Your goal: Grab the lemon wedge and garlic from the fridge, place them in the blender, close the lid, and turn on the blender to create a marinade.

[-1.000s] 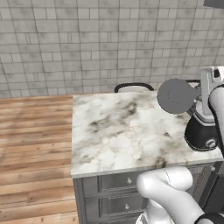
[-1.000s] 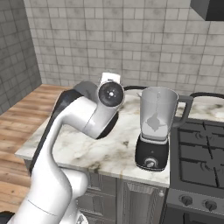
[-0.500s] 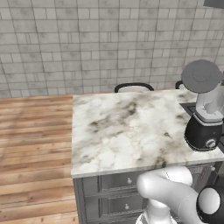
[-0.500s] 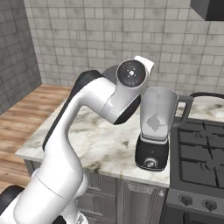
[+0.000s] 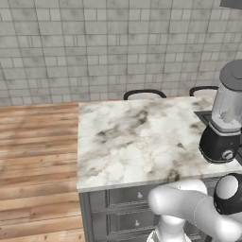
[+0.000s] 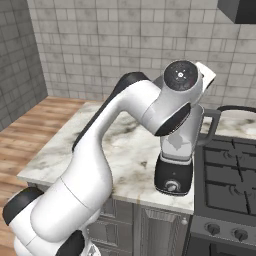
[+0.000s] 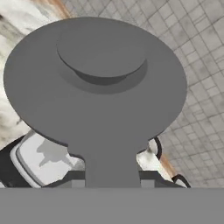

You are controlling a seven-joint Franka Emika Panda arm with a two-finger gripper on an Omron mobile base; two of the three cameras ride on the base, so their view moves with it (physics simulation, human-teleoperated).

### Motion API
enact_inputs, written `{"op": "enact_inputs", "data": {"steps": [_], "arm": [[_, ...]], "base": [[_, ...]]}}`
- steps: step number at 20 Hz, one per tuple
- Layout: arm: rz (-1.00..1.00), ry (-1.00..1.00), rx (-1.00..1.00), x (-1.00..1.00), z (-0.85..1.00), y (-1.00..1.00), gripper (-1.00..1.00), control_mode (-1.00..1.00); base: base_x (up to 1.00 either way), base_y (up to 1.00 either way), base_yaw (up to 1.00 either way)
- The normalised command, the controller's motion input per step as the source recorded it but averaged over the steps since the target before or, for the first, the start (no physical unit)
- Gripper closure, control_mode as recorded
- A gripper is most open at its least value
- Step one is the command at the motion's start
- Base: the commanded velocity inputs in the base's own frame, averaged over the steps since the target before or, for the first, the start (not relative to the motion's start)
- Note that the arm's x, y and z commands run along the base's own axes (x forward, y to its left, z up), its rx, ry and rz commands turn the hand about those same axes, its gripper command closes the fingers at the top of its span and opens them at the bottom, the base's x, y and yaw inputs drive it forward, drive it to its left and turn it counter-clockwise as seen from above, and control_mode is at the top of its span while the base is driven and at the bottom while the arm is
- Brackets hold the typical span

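The dark grey round lid [image 7: 98,81], with its raised centre knob, takes up most of the hand view. Its short side tab [image 7: 111,164] runs down between my fingertips, so my gripper [image 7: 111,179] is shut on it. Beneath the lid I see the clear jar's bottom [image 7: 37,159]. From the left base view the lid [image 5: 233,73] sits level at the top of the blender [image 5: 222,127], touching or just above it. In the right base view my arm [image 6: 170,100] hides most of the jar, leaving the blender [image 6: 173,175] base with its knob visible. The fridge, lemon wedge and garlic are out of view.
The blender stands at the right end of a marble counter [image 5: 137,137], beside a black stove [image 6: 227,175]. Two dark chair backs [image 5: 144,93] rise behind the counter. Wooden floor [image 5: 33,156] lies to the left, and a tiled wall at the back.
My arm has swung right and slightly up, carrying the lid from over the counter to the top of the blender jar. The grip has not changed.
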Motion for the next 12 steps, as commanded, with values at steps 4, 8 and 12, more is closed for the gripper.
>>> {"op": "enact_inputs", "data": {"steps": [4, 8, 12], "arm": [[-0.15, 0.05, 0.01, 0.0, -0.04, -0.29, 1.0, -1.0], [-0.13, 0.13, 0.0, 0.14, -0.16, -0.02, 1.0, -1.0], [-0.06, 0.07, 0.01, 0.14, -0.13, 0.0, 1.0, -1.0]], "base": [[0.0, 0.0, 0.0], [0.0, 0.0, 0.0], [0.0, 0.0, 0.0]]}}
